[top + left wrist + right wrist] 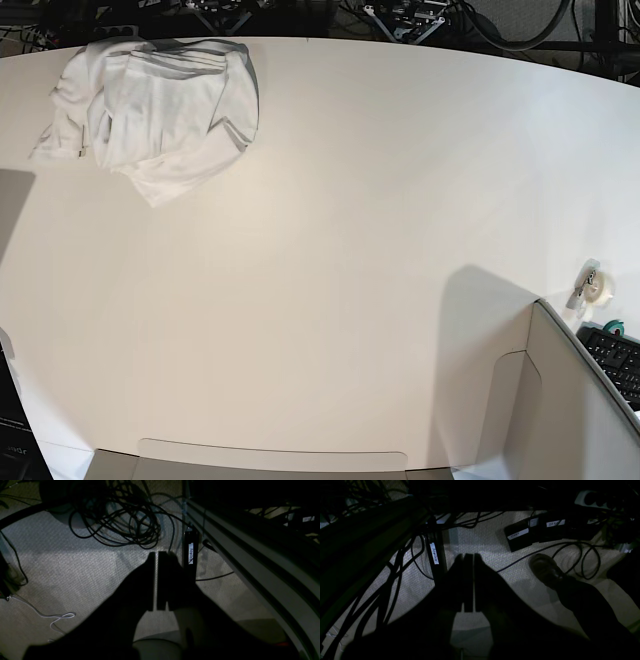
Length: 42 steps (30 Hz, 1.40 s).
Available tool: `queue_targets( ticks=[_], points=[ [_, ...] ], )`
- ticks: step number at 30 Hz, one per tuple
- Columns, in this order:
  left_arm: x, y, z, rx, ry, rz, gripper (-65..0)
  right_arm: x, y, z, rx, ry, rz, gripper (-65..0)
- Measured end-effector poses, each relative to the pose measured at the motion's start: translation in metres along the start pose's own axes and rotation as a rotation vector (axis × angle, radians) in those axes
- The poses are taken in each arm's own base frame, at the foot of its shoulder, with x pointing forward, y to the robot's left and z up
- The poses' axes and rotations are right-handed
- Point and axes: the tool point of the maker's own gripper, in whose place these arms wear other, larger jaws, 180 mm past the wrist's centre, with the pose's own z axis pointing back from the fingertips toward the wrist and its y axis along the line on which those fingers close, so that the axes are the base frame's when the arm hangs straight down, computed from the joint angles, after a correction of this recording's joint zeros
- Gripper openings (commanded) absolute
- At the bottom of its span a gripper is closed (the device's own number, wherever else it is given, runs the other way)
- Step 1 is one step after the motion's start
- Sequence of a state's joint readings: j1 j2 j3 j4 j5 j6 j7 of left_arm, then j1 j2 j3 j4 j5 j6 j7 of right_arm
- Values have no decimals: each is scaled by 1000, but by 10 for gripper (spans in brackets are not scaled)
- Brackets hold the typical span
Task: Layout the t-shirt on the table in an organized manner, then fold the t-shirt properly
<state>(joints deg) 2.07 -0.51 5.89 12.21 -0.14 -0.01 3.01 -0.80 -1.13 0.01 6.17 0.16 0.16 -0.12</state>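
Note:
The t-shirt [160,105] lies crumpled in a white heap at the far left of the table [330,260] in the base view; no print shows on it. Both arms show just past the table's far edge in that view. Both wrist cameras look down at a dim carpeted floor below the table. My left gripper [157,555] is shut, its dark fingers pressed together with nothing between them. My right gripper [468,556] is also shut and empty. My right gripper hangs just beyond the shirt, my left farther off.
A tape roll [597,285] and a keyboard [620,362] sit at the right edge beside a grey-white box panel [565,400]. Under the table lie coiled cables [120,520], a labelled black bar [190,555], black labelled boxes [520,536] and a person's shoe [543,568].

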Motion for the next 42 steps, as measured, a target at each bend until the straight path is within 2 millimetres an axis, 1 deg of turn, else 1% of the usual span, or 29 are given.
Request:
queue_targets(
  ticks=[33, 35, 37, 38, 42],
  points=[
    [0, -1, 0, -1, 0, 0, -646, 0, 1, 0, 1, 0, 1, -650],
    [0, -2, 0, -3, 0, 1, -646, -4, 1, 1, 1, 0, 1, -650],
    [-9, -2, 1, -3, 10, 1, -646, -11, 1, 2, 2, 4, 0, -650],
    [-6, -2, 2, -4, -3, 0, -646, -15, 1, 3, 1, -3, 0, -650],
    [-12, -3, 7, -4, -33, -1, -647, -29, -2, 9, -3, -24, 1, -650]
  ],
)
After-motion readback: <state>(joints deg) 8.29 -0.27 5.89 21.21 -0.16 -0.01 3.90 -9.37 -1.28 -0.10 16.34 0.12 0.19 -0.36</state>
